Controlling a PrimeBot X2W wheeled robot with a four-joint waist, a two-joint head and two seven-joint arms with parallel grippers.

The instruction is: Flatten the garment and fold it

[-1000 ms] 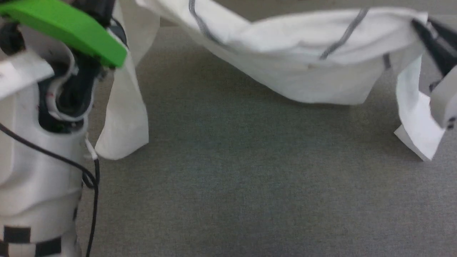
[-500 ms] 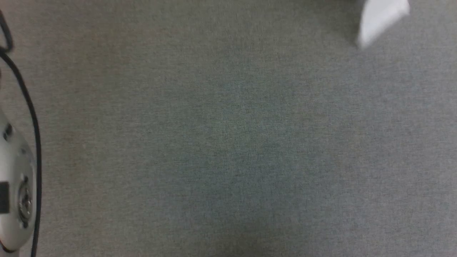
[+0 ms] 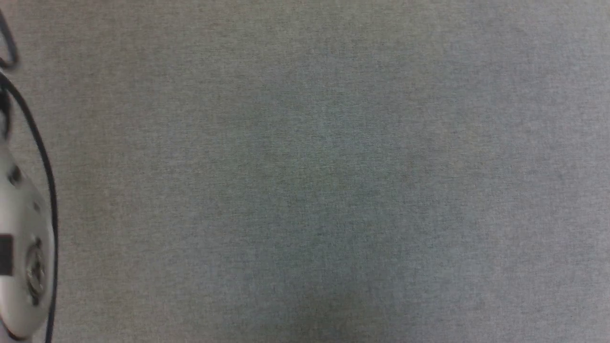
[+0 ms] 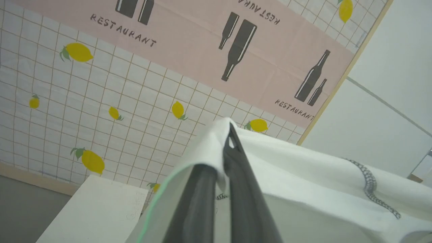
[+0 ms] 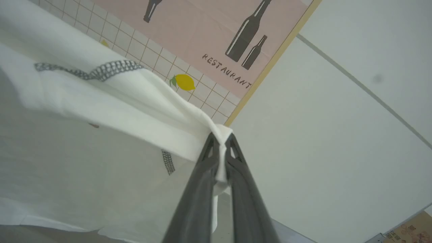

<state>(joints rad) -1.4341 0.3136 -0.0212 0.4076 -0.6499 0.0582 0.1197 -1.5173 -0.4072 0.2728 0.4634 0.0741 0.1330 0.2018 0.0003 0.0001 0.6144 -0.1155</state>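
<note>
Left gripper is clamping a fold of the garment. Its jaws are closed on the cloth, with white fabric draping over one dark finger and the other finger lying bare. From that pinch the shirt is spreading off to the right of the left wrist view and sagging below the fingers. A line of dark zigzag stitching is curving across it. Right gripper is likewise shut on the garment, nipping a bunched edge at its tips, and a thin strip of cloth is running down between the fingers. In the right wrist view the fabric is stretching away to the left, taut along the top and hanging loose beneath, with more zigzag seam showing. Both wrist cameras are looking up past the cloth at a wall covering of grid lines and lemons. A pink band printed with bottles and the word RESTAURANT is crossing it, and a plain white wall panel is sitting beside it. A white box is sitting low in the left wrist view, beneath the lemon pattern. The head camera is looking down on a flat grey surface. A pale arm casing and a black cable are sitting at its left edge.
</note>
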